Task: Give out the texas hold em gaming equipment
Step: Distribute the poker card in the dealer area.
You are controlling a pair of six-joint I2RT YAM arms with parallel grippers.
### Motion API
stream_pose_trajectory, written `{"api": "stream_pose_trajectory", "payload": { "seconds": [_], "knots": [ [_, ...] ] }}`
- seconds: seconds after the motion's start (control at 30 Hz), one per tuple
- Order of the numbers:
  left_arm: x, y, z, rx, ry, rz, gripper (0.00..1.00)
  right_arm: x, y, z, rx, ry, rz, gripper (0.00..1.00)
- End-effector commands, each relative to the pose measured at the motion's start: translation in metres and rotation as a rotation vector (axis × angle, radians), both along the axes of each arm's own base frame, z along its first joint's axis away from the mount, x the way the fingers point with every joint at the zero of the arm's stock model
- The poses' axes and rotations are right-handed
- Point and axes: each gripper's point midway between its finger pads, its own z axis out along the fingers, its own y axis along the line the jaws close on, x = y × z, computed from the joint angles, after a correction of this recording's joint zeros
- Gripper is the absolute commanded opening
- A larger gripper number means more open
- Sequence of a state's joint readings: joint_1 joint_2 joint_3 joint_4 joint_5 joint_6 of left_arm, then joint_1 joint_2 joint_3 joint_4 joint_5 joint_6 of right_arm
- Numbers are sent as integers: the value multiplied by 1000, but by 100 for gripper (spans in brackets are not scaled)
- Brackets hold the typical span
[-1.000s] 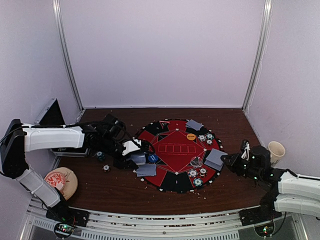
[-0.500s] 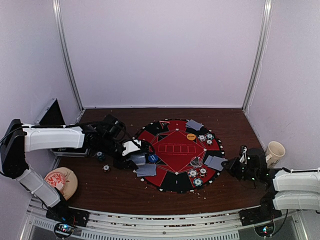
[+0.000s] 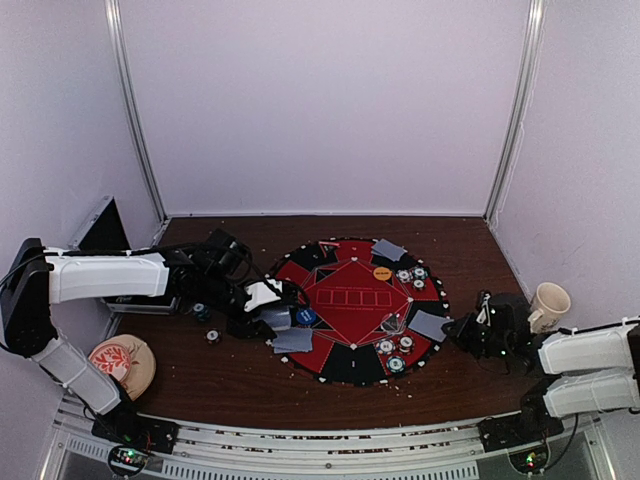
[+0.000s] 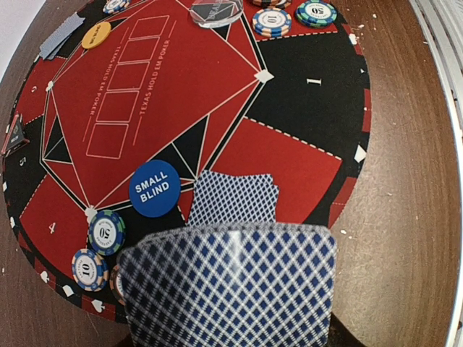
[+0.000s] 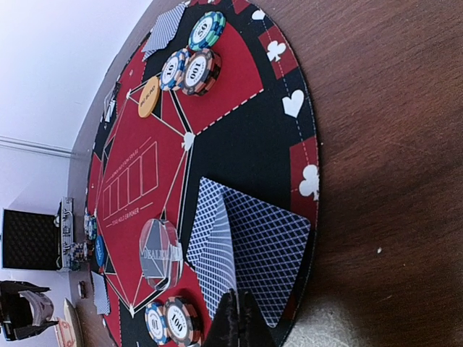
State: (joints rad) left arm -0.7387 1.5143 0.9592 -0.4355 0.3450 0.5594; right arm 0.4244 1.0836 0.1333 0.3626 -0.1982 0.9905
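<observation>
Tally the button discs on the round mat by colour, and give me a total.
Orange button disc: 1
Blue button disc: 1
Clear button disc: 1
Total: 3

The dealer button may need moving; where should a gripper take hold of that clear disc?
Grip the clear dealer button across its rim, coming straight down from above: it lies flat on the mat and looks thick enough to pinch. Two playing cards lie close beside it, so probably pinch clear of that side.
</observation>
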Motion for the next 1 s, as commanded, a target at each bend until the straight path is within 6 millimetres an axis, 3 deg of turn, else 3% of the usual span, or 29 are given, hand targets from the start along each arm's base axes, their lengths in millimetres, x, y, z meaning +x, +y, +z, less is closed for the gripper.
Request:
{"api": "stream_pose_trajectory", "payload": {
  "seconds": [0.0, 0.67, 0.97],
  "knots": [
    [3, -3, 7, -30, -20, -5, 54, 11, 5, 11, 10, -41, 16, 0],
    [3, -3, 4, -23, -17, -4, 54, 20, 6, 7, -32, -17, 34, 13],
    [3, -3, 4, -22, -18, -4, 54, 22, 3, 13, -64, -18, 35, 35]
  ]
}}
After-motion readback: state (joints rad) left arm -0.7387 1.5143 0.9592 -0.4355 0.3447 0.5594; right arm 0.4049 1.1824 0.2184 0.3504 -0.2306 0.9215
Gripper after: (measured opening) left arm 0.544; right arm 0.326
